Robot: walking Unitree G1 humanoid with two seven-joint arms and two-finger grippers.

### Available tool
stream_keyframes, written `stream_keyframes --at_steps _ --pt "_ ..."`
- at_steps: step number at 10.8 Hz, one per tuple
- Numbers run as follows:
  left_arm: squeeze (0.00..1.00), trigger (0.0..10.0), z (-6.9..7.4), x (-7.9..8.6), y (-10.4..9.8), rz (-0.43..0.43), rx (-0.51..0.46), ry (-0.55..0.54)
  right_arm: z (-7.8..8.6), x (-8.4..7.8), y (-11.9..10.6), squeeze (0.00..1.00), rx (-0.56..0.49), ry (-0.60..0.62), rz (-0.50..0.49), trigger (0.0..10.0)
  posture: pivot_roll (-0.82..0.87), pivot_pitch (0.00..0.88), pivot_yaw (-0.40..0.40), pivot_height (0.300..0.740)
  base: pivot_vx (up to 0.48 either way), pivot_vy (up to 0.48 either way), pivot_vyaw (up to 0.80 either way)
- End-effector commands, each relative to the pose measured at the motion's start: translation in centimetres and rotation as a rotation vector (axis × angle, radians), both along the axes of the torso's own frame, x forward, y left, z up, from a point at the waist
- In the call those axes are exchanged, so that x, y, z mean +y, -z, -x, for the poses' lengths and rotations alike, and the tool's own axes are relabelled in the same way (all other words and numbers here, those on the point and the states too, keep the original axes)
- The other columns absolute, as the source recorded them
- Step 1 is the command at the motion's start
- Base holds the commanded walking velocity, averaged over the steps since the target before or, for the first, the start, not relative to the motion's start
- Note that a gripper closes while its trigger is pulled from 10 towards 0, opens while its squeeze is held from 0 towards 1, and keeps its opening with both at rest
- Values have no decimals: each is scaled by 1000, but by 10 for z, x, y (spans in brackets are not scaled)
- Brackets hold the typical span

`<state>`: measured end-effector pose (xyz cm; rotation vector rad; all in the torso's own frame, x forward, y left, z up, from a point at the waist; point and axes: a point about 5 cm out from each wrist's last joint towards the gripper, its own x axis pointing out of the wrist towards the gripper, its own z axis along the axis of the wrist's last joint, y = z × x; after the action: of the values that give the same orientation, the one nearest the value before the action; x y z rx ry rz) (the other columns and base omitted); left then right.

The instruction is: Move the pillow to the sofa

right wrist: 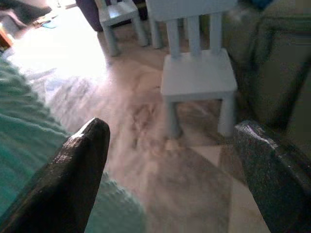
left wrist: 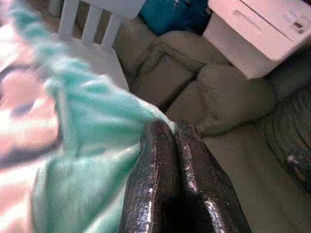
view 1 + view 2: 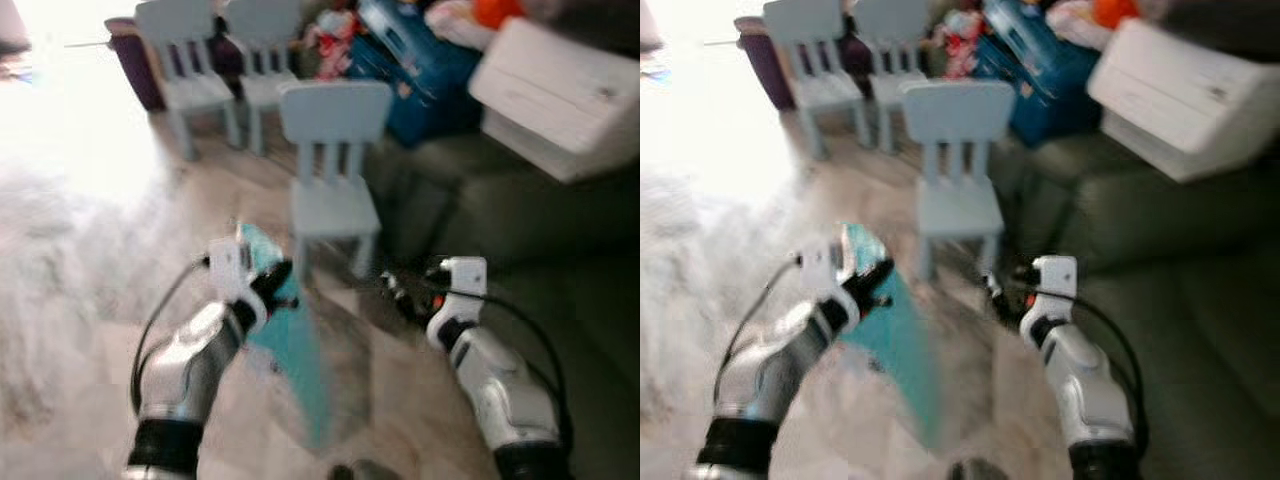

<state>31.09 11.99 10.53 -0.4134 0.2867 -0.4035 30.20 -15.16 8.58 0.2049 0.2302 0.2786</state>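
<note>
Over the floor ahead: your left gripper (image 3: 275, 283) clamps the teal pillow (image 3: 295, 345), which hangs between your arms.
Right gripper (image 3: 400, 290): spread wide, holding nothing.
In your way: small chair (image 3: 333, 170) just beside the grey sofa (image 3: 540, 260).
On the sofa: white box (image 3: 555, 85).

Both silver arms reach fwd, elbows low, wrists raised. Left gripper (image 3: 278, 285) has its fingers (image 2: 160, 184) pressed together, pinching teal fabric, wrist angled inward. Right gripper (image 3: 400, 290) is held empty at approx the same height, its fingers (image 1: 73, 170) spread wide apart. Black cables loop off both wrists.
</note>
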Motion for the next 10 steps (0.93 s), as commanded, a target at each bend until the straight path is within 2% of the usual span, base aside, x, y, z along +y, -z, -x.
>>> stream_keyframes --at_steps 1,10 --pt "0 10000 -6 8 -8 -13 -48 -14 -2 6 -4 0 -11 -11 -6 10000 -184 101 -40 740 0 0 0" --pt "0 10000 -31 35 -24 -81 -129 -122 -5 2 -5 0 -9 6 23 10000 -198 98 -36 740 0 0 -770"
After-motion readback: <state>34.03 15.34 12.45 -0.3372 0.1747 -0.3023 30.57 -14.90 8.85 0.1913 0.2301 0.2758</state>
